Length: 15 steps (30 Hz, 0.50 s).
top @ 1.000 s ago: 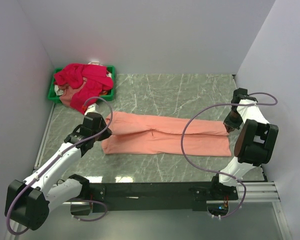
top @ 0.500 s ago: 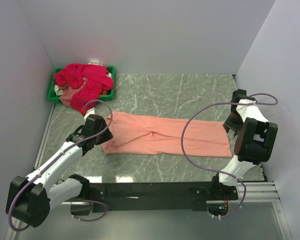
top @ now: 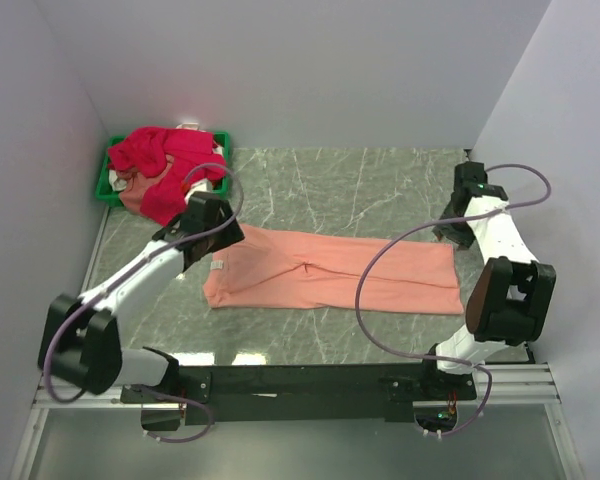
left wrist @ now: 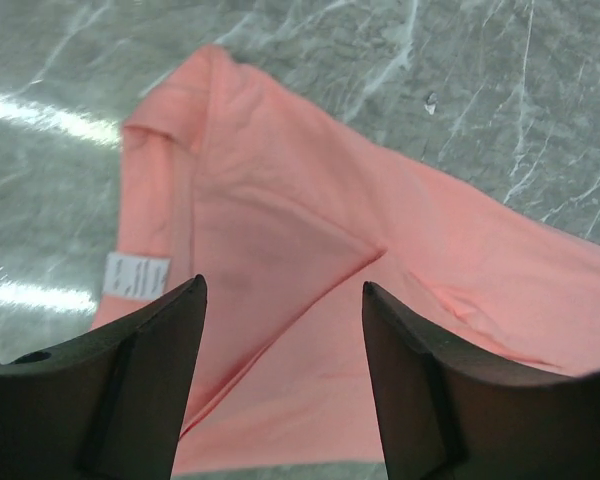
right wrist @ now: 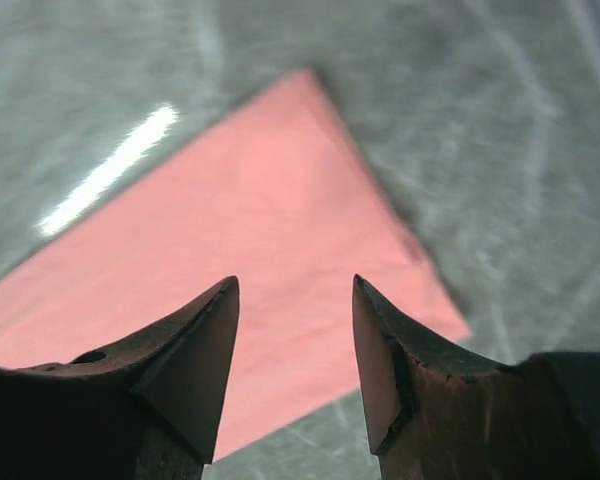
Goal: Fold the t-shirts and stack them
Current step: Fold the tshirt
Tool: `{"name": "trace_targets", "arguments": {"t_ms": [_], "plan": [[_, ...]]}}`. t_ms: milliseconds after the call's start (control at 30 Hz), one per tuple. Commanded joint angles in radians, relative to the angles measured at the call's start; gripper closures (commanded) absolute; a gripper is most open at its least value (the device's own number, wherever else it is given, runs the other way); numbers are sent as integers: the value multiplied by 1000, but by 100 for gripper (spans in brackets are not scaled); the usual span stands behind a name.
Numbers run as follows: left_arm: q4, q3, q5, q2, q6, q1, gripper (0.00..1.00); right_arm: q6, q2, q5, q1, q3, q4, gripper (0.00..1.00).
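I had the salmon-peach t-shirt (top: 330, 272) lying flat on the grey-green marble table (top: 360, 180), folded into a long band that ran from left to right across the middle. A crease cut diagonally through the cloth near its centre, and a small white label (left wrist: 137, 274) showed at the left end, about midway between the near and far edges.

The left gripper (left wrist: 281, 283) hung over that left end – its jaws stood wide apart with nothing between them, only the peach cloth visible below. The right gripper (right wrist: 294, 280) was over the far right corner of the shirt, its jaws also spread and empty; from its wrist camera I could see the corner of the cloth and bare marble beyond it. I could not tell whether either set of fingertips touched the fabric.

The crimson-pink t-shirts (top: 165, 165) sat in a crumpled heap in the green bin (top: 104, 185) at the far left corner, spilling over its near rim – well apart from the peach one
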Motion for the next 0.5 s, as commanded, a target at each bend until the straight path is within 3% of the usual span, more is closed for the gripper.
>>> {"name": "trace_targets", "arguments": {"t_ms": [0,200,300,467], "plan": [[98,121,52,107,48,-3,31,14,51,-92,75,44,84,44],[51,293,20,317,62,8,31,58,176,-228,93,23,159,47],[10,350,11,376,68,14,42,57,211,-241,93,26,162,47],[97,321,167,365,112,-3,41,49,227,-267,93,25,167,48]]}}
